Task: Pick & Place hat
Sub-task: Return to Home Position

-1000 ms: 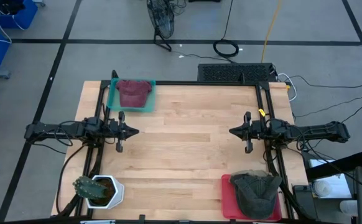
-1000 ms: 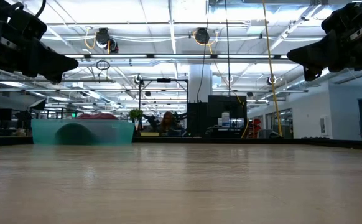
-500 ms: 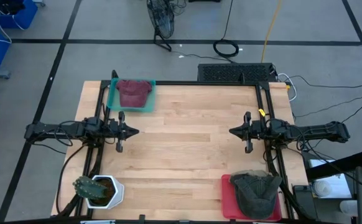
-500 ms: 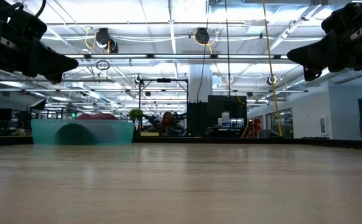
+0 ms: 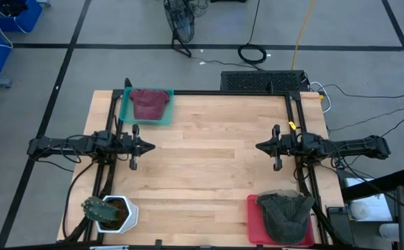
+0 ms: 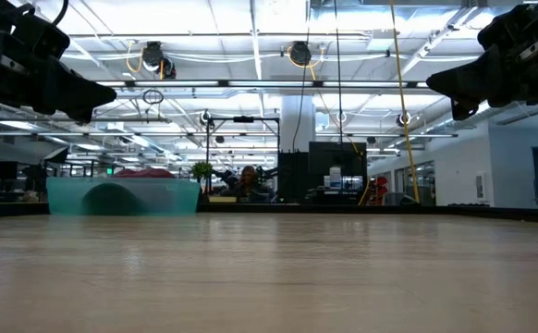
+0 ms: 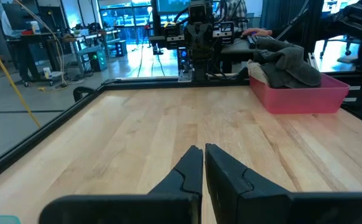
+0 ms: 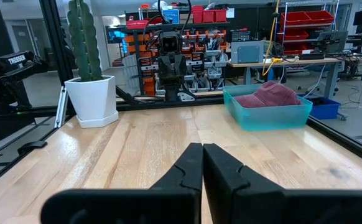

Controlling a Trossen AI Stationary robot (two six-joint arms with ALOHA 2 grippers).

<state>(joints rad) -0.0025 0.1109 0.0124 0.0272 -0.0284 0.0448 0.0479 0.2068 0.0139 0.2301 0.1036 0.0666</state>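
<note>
A maroon hat lies in a teal tray at the table's far left corner; the right wrist view shows the hat in its tray too. A dark grey hat lies in a red tray at the near right corner, and the hat also shows in the left wrist view. My left gripper hovers level at the table's left side, shut and holding nothing. My right gripper hovers level at the right side, shut and holding nothing. Both point toward the table's middle.
A potted cactus in a white pot stands at the near left corner. Black frame rails run along the table's left and right sides. Bare wood lies between the two grippers.
</note>
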